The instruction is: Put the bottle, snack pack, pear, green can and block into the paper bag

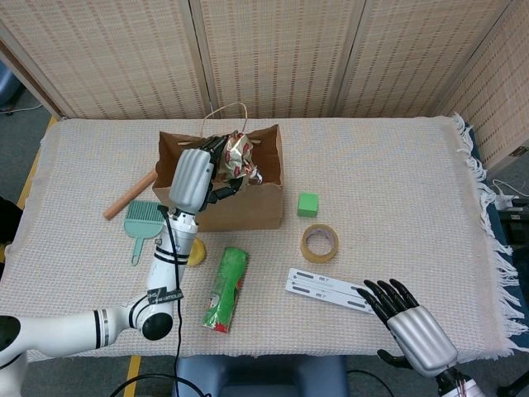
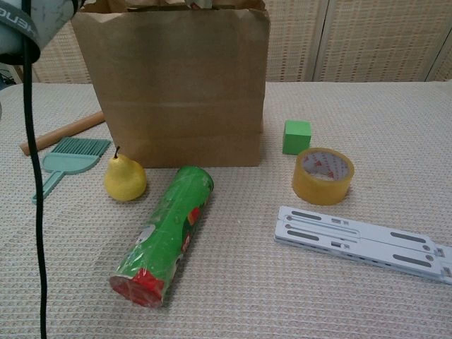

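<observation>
Left hand point(image 1: 197, 175) clutching snack pack point(image 1: 239, 157) over open paper bag point(image 1: 248, 207), upper centre of frame. Right hand point(image 1: 409, 327) released, fingers spread, lower right. Pear point(image 2: 125, 177) and green can point(image 2: 167, 230) lying before bag on bench point(image 1: 397, 190); block point(image 2: 296, 136) right of bag.

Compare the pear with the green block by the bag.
The pear is yellow and rounded with a small stem; the block is green and square-edged. The pear stands left of the green can, near the brush; the block sits right of the paper bag, behind the tape roll. Both rest on the table, still outside the bag.
</observation>
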Motion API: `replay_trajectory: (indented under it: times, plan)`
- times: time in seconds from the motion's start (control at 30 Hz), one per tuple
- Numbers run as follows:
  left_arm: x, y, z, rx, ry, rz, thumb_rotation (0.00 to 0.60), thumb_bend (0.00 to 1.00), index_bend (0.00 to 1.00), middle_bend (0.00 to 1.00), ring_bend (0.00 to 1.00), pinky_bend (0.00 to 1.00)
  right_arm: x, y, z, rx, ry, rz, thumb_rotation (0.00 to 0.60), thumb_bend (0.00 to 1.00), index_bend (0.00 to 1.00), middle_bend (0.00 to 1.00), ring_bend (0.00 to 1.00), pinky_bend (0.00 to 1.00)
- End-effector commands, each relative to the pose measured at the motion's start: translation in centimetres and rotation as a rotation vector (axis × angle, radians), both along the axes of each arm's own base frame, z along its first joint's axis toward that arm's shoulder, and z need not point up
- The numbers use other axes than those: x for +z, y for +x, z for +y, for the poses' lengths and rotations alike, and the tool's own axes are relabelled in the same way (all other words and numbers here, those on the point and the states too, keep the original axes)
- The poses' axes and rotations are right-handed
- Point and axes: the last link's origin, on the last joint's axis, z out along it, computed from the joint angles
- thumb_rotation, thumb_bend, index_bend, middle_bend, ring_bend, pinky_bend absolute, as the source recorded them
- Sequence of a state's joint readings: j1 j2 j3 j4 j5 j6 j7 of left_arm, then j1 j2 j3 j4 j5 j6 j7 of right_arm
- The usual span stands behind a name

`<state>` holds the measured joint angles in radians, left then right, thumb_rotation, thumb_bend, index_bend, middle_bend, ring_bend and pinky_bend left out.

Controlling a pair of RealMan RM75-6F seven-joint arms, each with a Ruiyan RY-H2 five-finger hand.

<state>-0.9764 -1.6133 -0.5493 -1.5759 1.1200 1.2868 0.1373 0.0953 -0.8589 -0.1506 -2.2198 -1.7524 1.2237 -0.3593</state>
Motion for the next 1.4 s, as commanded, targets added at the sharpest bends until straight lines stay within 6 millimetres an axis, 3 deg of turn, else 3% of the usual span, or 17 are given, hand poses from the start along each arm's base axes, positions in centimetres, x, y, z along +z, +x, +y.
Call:
replay_trajectory:
  times: [0.03,0.43,0.7,1.0,1.07,1.17,1.23,1.4]
  plan:
    - [-0.4,0.4,1.2,0.0,0.014,0.032,0.6,0.69,0.65,0.66,0.62,0.73,0.0,-0.1,-0.3,-0.015,0.012,-0.004,0.6,0.07,0.0,0.0,0.0,0.0]
    - [0.3,-3.3,3.4,0.109,0.014,0.102,0.6,0.67,0.62,0.64,0.59,0.71,0.3,0.0,-0.5,-0.034,0.035,-0.031,0.6,0.07,0.0,0.0,0.0,0.0]
    - [2.0,-1.8,3.9,0.079,0.032,0.06,0.6,0.65,0.61,0.63,0.58,0.7,0.3,0.0,-0.8,-0.042,0.034,-0.03,0.6,0.07,0.0,0.0,0.0,0.0]
    - [1.1,-4.1,4.5,0.111,0.024,0.146,0.6,0.64,0.6,0.62,0.58,0.69,0.4,0.0,-0.9,-0.045,0.03,-0.032,0.6,0.07,0.0,0.0,0.0,0.0]
    - [0.8,-4.7,4.6,0.118,-0.004,0.185,0.6,0.59,0.54,0.55,0.5,0.62,0.3,0.0,-0.9,-0.048,0.034,-0.031,0.6,0.07,0.0,0.0,0.0,0.0]
    - [0.3,-5.5,4.5,0.141,-0.08,0.273,0.6,0.44,0.25,0.21,0.16,0.34,0.2,-0.1,-1.0,-0.049,0.035,-0.029,0.6,0.07,0.0,0.0,0.0,0.0]
    - [0.6,-5.4,4.4,0.151,-0.095,0.277,0.6,0.4,0.1,0.05,0.03,0.23,0.2,-0.1,-1.0,-0.049,0.035,-0.028,0.6,0.07,0.0,0.0,0.0,0.0]
    - [1.0,-5.1,4.0,0.155,-0.098,0.266,0.6,0.4,0.03,0.01,0.0,0.16,0.2,0.0,-0.9,-0.045,0.034,-0.029,0.6,0.07,0.0,0.0,0.0,0.0]
